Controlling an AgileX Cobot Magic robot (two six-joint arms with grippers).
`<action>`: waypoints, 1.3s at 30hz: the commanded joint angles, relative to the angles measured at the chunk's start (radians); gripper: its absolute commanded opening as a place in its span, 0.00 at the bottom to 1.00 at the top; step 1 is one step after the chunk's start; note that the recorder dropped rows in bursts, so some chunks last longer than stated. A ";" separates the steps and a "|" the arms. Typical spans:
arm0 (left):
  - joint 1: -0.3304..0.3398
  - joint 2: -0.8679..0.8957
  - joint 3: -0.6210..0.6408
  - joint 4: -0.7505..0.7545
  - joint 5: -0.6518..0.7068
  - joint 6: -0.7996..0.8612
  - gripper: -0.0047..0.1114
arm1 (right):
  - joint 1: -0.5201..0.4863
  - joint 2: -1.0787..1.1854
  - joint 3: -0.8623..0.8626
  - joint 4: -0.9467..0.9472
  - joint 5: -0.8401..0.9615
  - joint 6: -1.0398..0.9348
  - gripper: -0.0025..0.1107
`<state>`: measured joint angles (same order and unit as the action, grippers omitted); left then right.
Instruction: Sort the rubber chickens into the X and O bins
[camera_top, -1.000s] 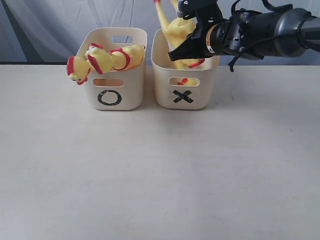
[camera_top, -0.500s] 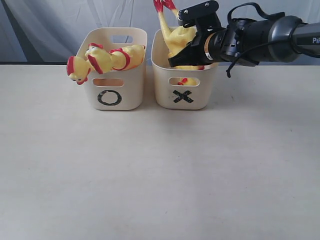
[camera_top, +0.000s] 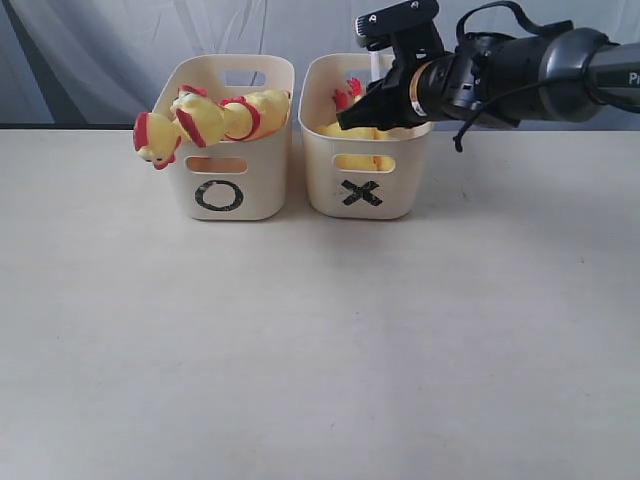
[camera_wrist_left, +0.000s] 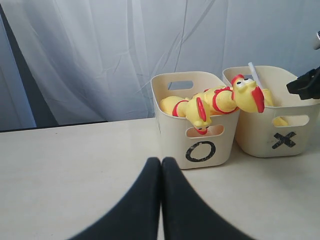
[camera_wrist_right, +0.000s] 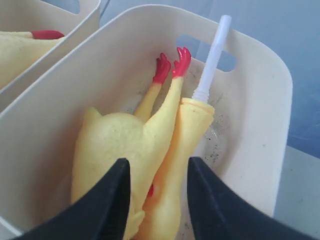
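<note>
Pale curtain (camera_wrist_left: 90, 55) at the back, cream tabletop (camera_top: 320, 340) underneath. Right end effector (camera_wrist_right: 159, 167) hangs over the X bin (camera_top: 365, 185) with its tips about level with the rim. Its jaws are parted with a clear gap and grip nothing.

Headless body (camera_wrist_right: 115, 145) lies in that bin straight below the end effector, red feet pointing past the tips toward the far wall. One finger (camera_wrist_right: 110, 200) overlaps the body's flank in the right wrist view; can't tell if it touches. Stick piece (camera_wrist_right: 187, 135) leans against the body on the other finger's side. Its white stick (camera_wrist_right: 212, 55) pokes up by the far wall near the slot handle, and its head is hidden.

O bin (camera_top: 232, 190) stands just beside the X bin with a small gap between them, left of the right end effector in the exterior view. Two whole chickens (camera_wrist_left: 220, 100) are heaped in it and draped over the rim. One head hangs outside on the side away from the right end effector.

Left end effector (camera_wrist_left: 161, 162) has its fingers pressed together, empty, high over the tabletop. The O bin is ahead of its tips, well apart.
</note>
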<state>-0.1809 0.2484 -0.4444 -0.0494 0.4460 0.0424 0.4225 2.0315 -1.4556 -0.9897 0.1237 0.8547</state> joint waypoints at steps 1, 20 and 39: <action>0.000 -0.004 0.006 -0.005 -0.003 -0.005 0.04 | -0.002 -0.057 -0.005 0.007 0.010 0.002 0.35; 0.000 -0.004 0.006 -0.002 0.031 -0.005 0.04 | -0.002 -0.598 0.431 0.250 0.131 -0.286 0.01; 0.000 -0.004 0.006 0.002 0.034 -0.005 0.04 | -0.002 -0.971 0.769 0.490 -0.111 -0.242 0.01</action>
<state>-0.1809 0.2484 -0.4444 -0.0472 0.4842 0.0424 0.4225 1.0692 -0.6900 -0.5058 0.0120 0.6103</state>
